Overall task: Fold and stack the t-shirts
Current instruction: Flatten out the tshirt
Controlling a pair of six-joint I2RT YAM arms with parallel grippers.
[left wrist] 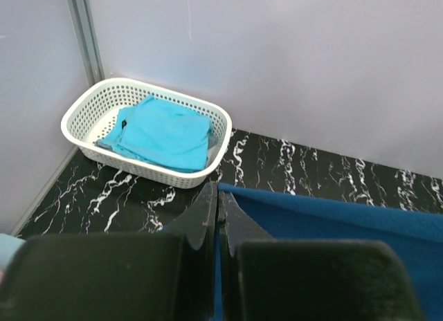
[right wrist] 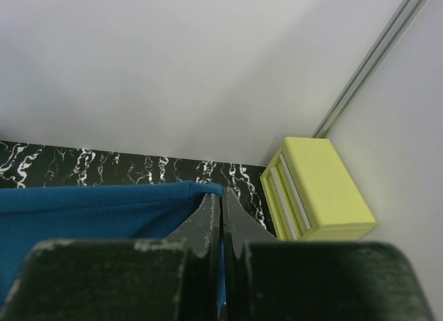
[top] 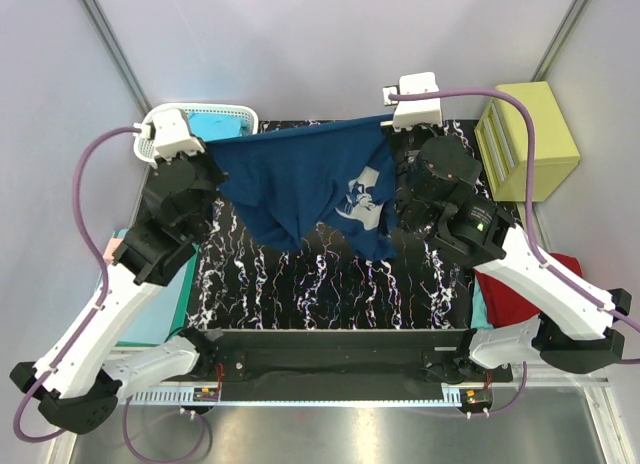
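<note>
A navy blue t-shirt [top: 300,184] with a pale chest print [top: 362,196] hangs stretched between my two grippers above the far half of the black marbled table [top: 330,284]. My left gripper [top: 216,152] is shut on its left top corner; in the left wrist view the fingertips [left wrist: 218,191] pinch the blue hem [left wrist: 332,221]. Shut on the right top corner is my right gripper [top: 392,124], with the cloth [right wrist: 90,207] caught between its jaws [right wrist: 223,194]. A turquoise t-shirt [left wrist: 163,131] lies folded in the white basket [left wrist: 83,117]. A red t-shirt [top: 520,294] lies at the right edge under the right arm.
The white basket [top: 240,114] stands at the far left corner. A yellow drawer box [top: 525,139] stands at the far right, also in the right wrist view [right wrist: 318,189]. A turquoise flat piece [top: 150,319] lies at the left edge beneath the left arm. Walls close in the back and sides.
</note>
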